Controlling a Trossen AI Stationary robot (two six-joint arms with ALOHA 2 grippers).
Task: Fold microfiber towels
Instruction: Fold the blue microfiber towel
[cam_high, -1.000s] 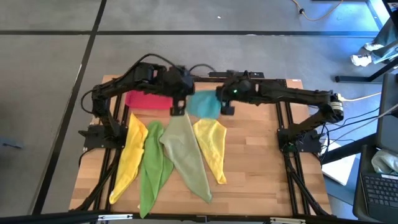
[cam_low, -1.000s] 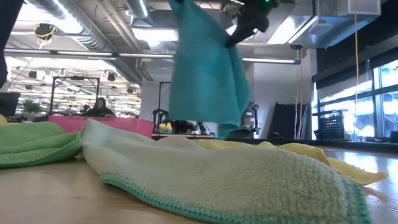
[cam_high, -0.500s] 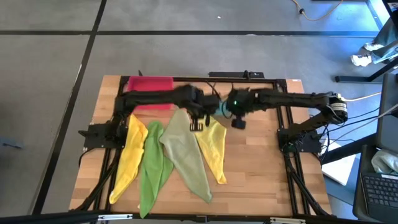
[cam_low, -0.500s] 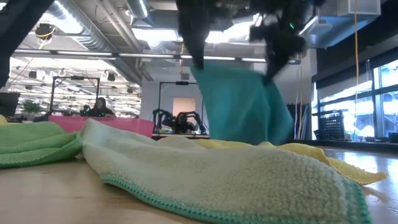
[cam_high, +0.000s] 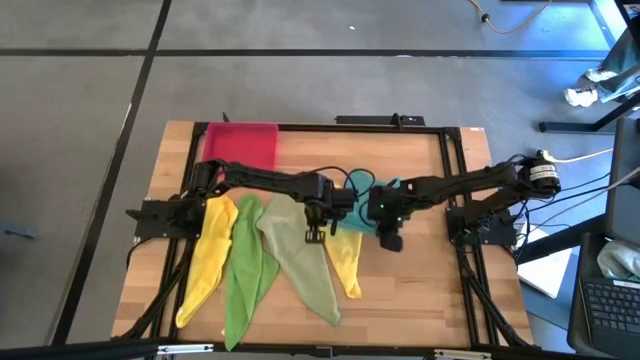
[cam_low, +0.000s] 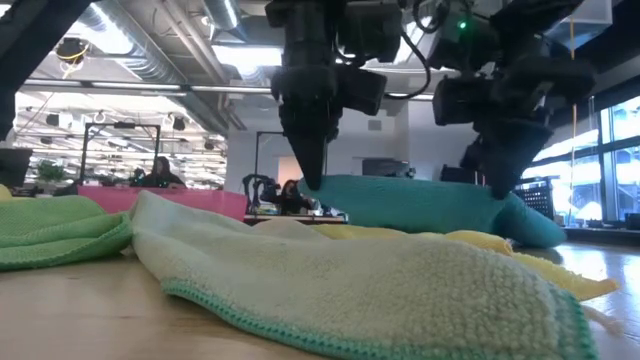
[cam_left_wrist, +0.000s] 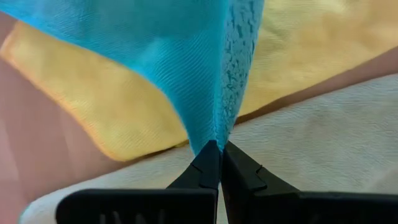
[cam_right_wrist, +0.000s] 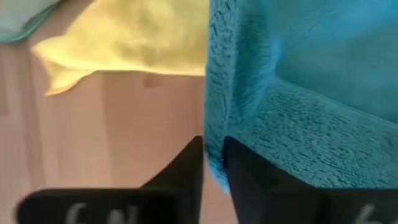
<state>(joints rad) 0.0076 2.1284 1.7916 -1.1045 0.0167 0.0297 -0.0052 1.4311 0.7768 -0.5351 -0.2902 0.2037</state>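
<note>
A teal towel (cam_high: 360, 215) lies spread between my two grippers, its underside resting on the right yellow towel (cam_high: 346, 262). My left gripper (cam_high: 316, 232) points down at the towel's left end and is shut on it (cam_low: 308, 183). My right gripper (cam_high: 391, 240) slants down at the towel's right end (cam_low: 497, 192), with the towel's edge between its fingers. A pale olive towel (cam_high: 300, 255), a bright green towel (cam_high: 245, 265) and a second yellow towel (cam_high: 205, 255) lie side by side on the wooden table toward its left. My left gripper pinches a bunched edge of the teal towel (cam_left_wrist: 219, 132) between its two fingertips, coming from above and pointing down. The towel spreads away from the fingers and lies on the yellow towel (cam_left_wrist: 124, 118). My right gripper has the teal towel's edge (cam_right_wrist: 214, 134) between its two fingers, which stand a little apart. It comes slanting down from the table's right. The cloth beside the fingers drapes slack over the yellow towel (cam_right_wrist: 130, 37) and the table.
A pink-red tray (cam_high: 240, 145) sits at the far left corner of the table. Bare wood (cam_high: 420, 290) lies on the near right. A person sits far behind the table in the low view (cam_low: 160, 170).
Both grippers have come down and toward the table's near edge with the teal towel. It hung high from them a second ago. Now it is laid low and stretched sideways, resting on the right yellow towel.
</note>
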